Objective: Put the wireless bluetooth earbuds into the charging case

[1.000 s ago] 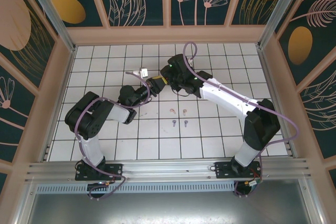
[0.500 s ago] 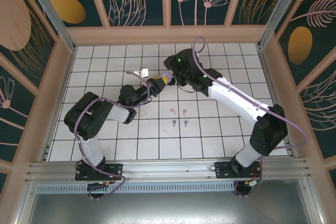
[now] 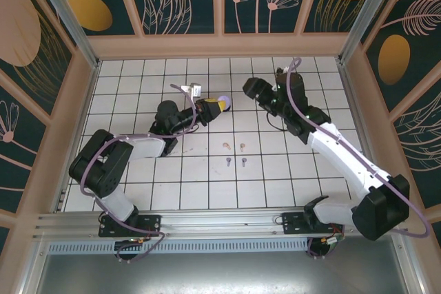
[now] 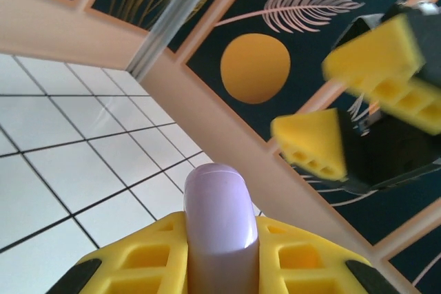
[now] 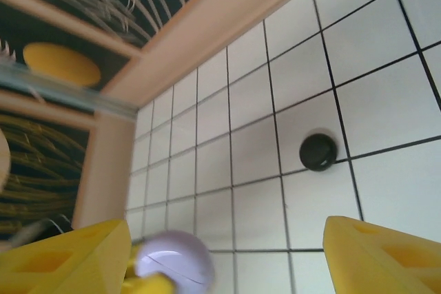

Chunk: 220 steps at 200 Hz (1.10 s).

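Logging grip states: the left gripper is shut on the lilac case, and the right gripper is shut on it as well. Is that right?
Not quite. The left gripper is shut on the lilac case, but the right gripper is open and apart from it, as the top external view shows.

Overhead view, two close wrist views

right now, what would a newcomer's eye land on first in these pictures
First the lilac charging case, clamped in the left gripper at the centre of the scene, opposite the open right gripper. Next come the pale pink earbuds and lilac earbuds, lying in two short rows on the white tiles, nearer the arm bases.
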Tool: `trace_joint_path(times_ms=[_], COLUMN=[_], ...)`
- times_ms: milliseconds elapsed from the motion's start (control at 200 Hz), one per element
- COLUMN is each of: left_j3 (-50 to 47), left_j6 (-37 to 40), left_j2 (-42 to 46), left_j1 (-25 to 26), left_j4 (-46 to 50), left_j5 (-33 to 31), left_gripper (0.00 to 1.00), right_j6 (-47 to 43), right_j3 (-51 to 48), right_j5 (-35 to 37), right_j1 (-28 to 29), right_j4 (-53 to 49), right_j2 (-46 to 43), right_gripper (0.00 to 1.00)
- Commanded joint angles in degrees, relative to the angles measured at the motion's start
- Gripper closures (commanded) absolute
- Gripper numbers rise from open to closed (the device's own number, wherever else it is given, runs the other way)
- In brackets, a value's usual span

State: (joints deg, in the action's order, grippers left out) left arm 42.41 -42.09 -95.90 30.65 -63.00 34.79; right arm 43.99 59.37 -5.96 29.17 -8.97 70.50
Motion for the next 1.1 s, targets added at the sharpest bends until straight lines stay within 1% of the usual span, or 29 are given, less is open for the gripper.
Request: trace_joint_path(times_ms=[0,160,415,651,856,1096], left_j3=[3.57,5.99,9.0,10.9,11.81,11.33], left_j6=[4.92,6.83,7.21,6.93,6.62,6.18], left_j2=[1.94,2.03,0.68,0.1,0.44,1.3], left_j1=[-0.42,-0.42,-0.45,-0.42,-0.42,-0.42], left_j4=[7.05,10.89,13.42,14.31,14.31,14.13], left_j5=[6.65,10.52,15.8,18.87,20.4,21.81], left_gripper=[1.0,1.0,1.0,1.0,1.0,1.0], right_j6=[-12.33,-18.71,-22.99,-23.95,-23.58,-21.78], right_j3=[-4.25,-8.58,-9.92,-10.51,-10.6,-10.93], right_j5=[-9.48,-15.85,-23.4,-23.72,-22.03,-20.7], right_j1=[-0.74,-1.59,-1.81,-2.17,-2.61,-6.26], right_j4=[7.16,10.48,12.55,12.3,12.92,14.4], right_j2=[-3.57,-5.58,-4.64,-3.58,-1.89,0.12], right_gripper=[0.26,0.26,0.26,0.27,0.28,0.31])
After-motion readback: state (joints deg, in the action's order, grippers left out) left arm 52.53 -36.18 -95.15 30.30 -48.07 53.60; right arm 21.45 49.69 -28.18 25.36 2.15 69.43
